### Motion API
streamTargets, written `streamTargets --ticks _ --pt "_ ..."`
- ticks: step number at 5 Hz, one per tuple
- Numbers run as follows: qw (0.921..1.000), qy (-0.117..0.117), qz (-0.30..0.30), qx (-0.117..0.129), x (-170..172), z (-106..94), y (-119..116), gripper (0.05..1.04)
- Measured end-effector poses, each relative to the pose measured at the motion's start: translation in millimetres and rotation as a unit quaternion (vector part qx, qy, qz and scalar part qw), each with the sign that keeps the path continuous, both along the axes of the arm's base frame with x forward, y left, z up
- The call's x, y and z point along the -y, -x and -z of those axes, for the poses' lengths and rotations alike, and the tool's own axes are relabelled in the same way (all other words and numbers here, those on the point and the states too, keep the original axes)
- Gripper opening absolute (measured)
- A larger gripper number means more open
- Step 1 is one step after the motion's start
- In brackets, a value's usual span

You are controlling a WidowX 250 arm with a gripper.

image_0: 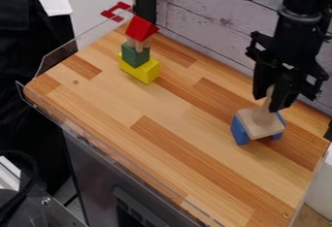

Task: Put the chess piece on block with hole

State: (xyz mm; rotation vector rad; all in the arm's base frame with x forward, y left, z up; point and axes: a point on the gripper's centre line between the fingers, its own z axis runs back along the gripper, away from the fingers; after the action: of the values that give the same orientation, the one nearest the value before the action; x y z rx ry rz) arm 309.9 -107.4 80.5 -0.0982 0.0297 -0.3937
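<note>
- Tabletop (165, 107) of wood spread beneath your play.
- Your gripper (272, 99), right side, was partly open at the chess piece (258, 121) by its slim neck, not holding it!
- Blue block (239, 130) stood directly under the piece, contact unclear.
- Your piece looked light, stiff, sturdy, perhaps slippery; its broad base likely wanted level lowering.
</note>
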Motion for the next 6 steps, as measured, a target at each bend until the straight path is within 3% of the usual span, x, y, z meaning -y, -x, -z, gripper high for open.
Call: streamTargets --ticks 2,3,4,5,6 --pt "1.0000 -0.004 -0.006 0.001 -1.2 -0.2 -0.5 0.961" --pt "0.9999 -0.003 -0.013 0.007 -1.6 -4.0 0.0 1.001" --pt "0.9995 -0.004 -0.020 0.022 -4.4 -20.5 3.5 0.999" --pt "0.9982 -0.005 -0.037 0.048 -10.4 -45.5 15.6 0.999" --pt "0.9970 -0.002 -0.052 0.058 -18.4 -56.6 39.5 0.999"
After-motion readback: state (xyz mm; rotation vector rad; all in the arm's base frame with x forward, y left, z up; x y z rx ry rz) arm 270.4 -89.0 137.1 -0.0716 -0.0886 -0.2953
